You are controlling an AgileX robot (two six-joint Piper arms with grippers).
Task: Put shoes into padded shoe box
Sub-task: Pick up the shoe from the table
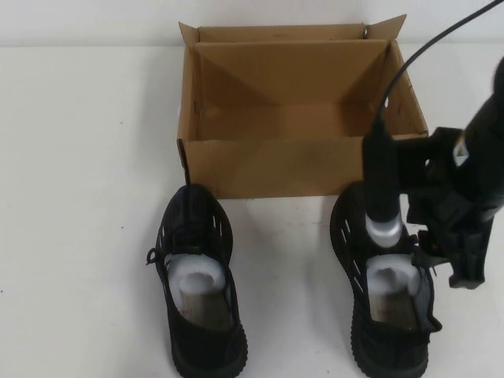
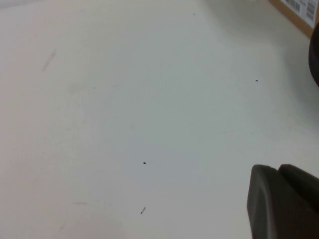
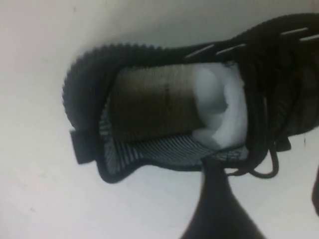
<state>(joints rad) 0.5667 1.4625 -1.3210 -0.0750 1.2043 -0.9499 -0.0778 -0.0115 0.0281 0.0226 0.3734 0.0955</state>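
The padded shoe box (image 1: pixel 268 165), brown cardboard, stands open at the back middle of the table. Two black knit shoes with white stuffing lie in front of it, toes toward the box: the left shoe (image 1: pixel 198 295) and the right shoe (image 1: pixel 387 315). My right gripper (image 1: pixel 450 264) hangs open and empty just to the right of the right shoe. In the right wrist view the right gripper (image 3: pixel 266 199) is above the table beside that shoe (image 3: pixel 164 109), one finger (image 3: pixel 214 204) close to its collar. My left gripper (image 2: pixel 278 172) is out of the high view, shut and empty over bare table.
The white table (image 1: pixel 79 197) spreads to the left of the box and shoes. A black cable (image 1: pixel 409 63) runs from the right arm over the box's right corner. A corner of the box with dark print (image 2: pixel 301 10) shows in the left wrist view.
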